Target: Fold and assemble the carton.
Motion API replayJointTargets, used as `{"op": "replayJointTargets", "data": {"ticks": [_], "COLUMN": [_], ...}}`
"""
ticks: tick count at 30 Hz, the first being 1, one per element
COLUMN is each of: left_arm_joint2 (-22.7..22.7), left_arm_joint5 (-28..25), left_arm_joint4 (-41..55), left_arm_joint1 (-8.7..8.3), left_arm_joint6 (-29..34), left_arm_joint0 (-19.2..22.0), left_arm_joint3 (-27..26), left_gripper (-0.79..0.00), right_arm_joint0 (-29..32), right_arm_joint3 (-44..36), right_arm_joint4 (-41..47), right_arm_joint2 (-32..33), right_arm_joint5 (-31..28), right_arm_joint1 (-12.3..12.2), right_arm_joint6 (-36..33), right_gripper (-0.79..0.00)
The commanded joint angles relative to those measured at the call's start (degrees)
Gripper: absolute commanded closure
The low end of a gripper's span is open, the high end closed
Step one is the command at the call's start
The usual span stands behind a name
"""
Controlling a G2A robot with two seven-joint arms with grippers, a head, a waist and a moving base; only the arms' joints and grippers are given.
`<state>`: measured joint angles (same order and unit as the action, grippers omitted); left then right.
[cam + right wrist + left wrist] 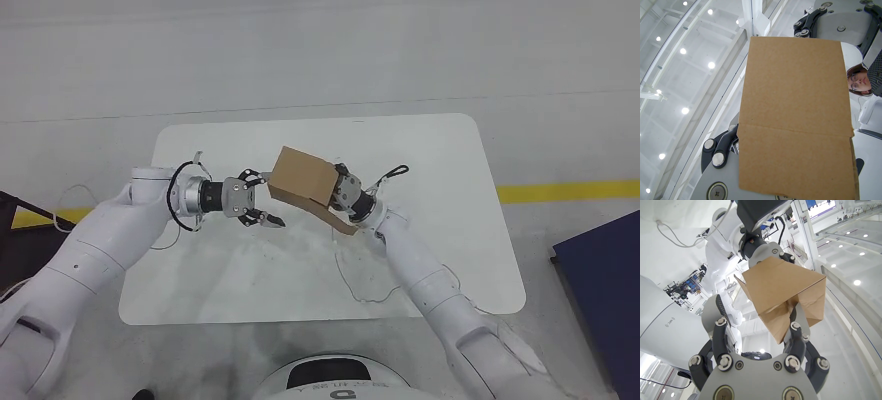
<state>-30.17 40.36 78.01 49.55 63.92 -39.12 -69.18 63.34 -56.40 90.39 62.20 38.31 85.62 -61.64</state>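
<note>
The carton (303, 177) looks light, thin and easily creased. The right gripper (345, 191) pinches its right wall. The left gripper (268, 200) has its jaws spread beside the left flap, the likeliest hold.

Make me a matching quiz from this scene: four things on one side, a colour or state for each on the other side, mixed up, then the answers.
Things:
1. carton
2. left end effector
3. right end effector
4. table

Colours or states:
A. white
B. open
C. brown, held off the table
D. gripping the carton

Pairs: 1-C; 2-B; 3-D; 4-A
</note>
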Motion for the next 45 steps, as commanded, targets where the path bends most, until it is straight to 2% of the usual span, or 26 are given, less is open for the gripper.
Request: {"op": "replayJointTargets", "data": {"ticks": [1, 3, 6, 13, 17, 21, 24, 35, 36, 38, 41, 45], "left_arm_joint2": [-0.2, -0.6, -1.6, -5.1, -7.2, -9.3, -11.0, -11.3, -11.3, -11.3, -11.3, -11.3], "left_arm_joint5": [-0.3, -0.7, -1.5, -3.2, -3.7, -4.1, -4.0, -4.1, -4.1, -4.1, -4.1, -4.1], "left_arm_joint4": [0.1, 0.5, 1.2, 2.8, 3.3, 3.5, 4.3, 4.5, 4.5, 4.5, 4.5, 4.5], "left_arm_joint1": [0.02, 0.02, -0.02, -0.66, -1.32, -2.02, -2.45, -2.48, -2.48, -2.48, -2.48, -2.48], "left_arm_joint6": [0.3, 0.7, 1.5, 3.2, 3.7, 4.1, 3.9, 3.8, 3.8, 3.8, 3.8, 3.8], "left_arm_joint0": [0.0, -0.2, -0.6, -1.9, -2.8, -3.8, -4.5, -4.6, -4.6, -4.6, -4.6, -4.6], "left_arm_joint3": [0.1, 0.4, 1.4, 4.7, 6.0, 6.6, 7.2, 7.3, 7.3, 7.3, 7.3, 7.3], "left_gripper": [-0.637, -0.653, -0.785, -0.785, -0.785, -0.785, -0.785, -0.785, -0.785, -0.785, -0.785, -0.785], "right_arm_joint0": [0.1, 0.1, -0.1, 0.3, 1.3, 3.9, 6.4, 6.4, 6.6, 6.5, 6.1, 5.3], "right_arm_joint3": [0.2, 0.6, 0.9, 0.1, -1.2, -4.7, -8.6, -8.6, -9.1, -10.0, -12.6, -17.9], "right_arm_joint4": [0.4, 1.0, 1.2, -0.1, -6.6, -10.9, -10.7, -10.7, -12.9, -14.9, -21.3, -27.5], "right_arm_joint2": [0.2, 0.4, 0.9, 3.2, 5.6, 8.7, 10.9, 10.9, 10.8, 11.1, 14.6, 17.7], "right_arm_joint5": [1.0, 2.3, 3.1, 2.1, -1.4, -0.6, 0.1, 0.1, -1.5, 2.7, 5.1, 15.4], "right_arm_joint1": [-0.1, -0.2, -0.3, -1.1, -2.5, -4.1, -4.9, -4.9, -5.1, -5.7, -7.3, -9.0], "right_arm_joint6": [-0.6, -1.3, -1.2, -0.4, 2.1, 1.6, 1.5, 1.5, 3.9, 6.3, 12.8, 24.9], "right_gripper": [0.0, 0.0, 0.0, 0.0, 0.0, 0.0, 0.0, 0.0, 0.0, 0.0, 0.0, 0.0]}}
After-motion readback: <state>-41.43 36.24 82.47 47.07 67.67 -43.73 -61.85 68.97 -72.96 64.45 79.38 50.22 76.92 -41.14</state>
